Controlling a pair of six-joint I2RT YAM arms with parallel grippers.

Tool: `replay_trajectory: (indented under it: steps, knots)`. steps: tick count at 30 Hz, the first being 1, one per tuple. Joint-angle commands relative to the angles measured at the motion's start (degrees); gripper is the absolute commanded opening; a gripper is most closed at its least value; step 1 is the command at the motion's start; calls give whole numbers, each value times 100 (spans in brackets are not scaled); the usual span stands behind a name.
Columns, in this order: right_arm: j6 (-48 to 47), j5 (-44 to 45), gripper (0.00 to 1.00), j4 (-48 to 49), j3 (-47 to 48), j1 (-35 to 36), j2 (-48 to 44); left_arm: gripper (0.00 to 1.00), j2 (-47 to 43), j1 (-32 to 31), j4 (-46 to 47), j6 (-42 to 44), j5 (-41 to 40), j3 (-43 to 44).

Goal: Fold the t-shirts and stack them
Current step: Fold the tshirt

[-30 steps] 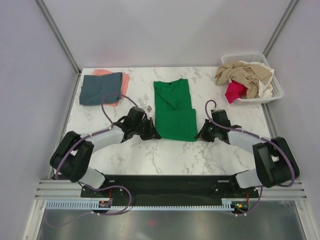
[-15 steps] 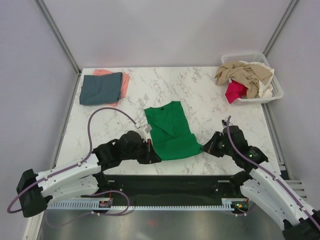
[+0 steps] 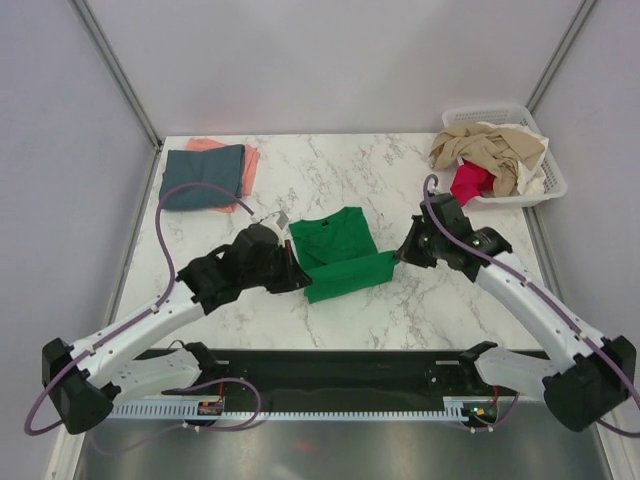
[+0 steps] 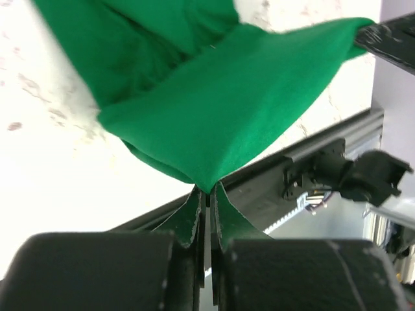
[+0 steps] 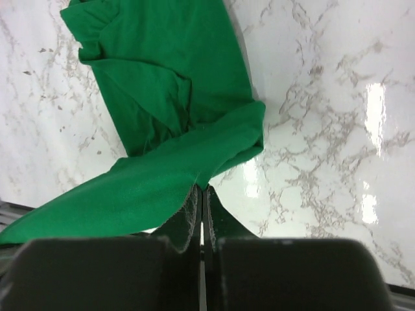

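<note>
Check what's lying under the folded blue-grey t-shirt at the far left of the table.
A salmon pink t-shirt lies beneath the blue-grey t-shirt, showing only along its far and right edges. The rest of it, and anything else underneath, is covered.

Left claw [image 4: 206, 194] pinched on green t-shirt [image 4: 214, 110] corner, cloth lifted over marble table [image 4: 39, 168]

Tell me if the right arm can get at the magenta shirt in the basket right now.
Probably not yet: the right gripper is shut on the green t-shirt. Once it lets go, the way to the magenta shirt in the basket looks open.
</note>
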Motion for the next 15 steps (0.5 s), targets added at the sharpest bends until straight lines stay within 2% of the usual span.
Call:
replay_trajectory:
  steps: [1,6,11,15]
  knots:
    - [-441,398,0,117,725,-79,565,2,202,740,-8,556,399,179]
    - [-634,205,0,284,1332,-228,1514,2,789,1628,256,882,1128,319]
    - [-810,11,0,469,1825,-386,2444,2,1519,2139,589,1172,1665,548]
    - [-968,-103,0,513,2570,-518,3228,2,2109,2421,783,1339,1832,811]
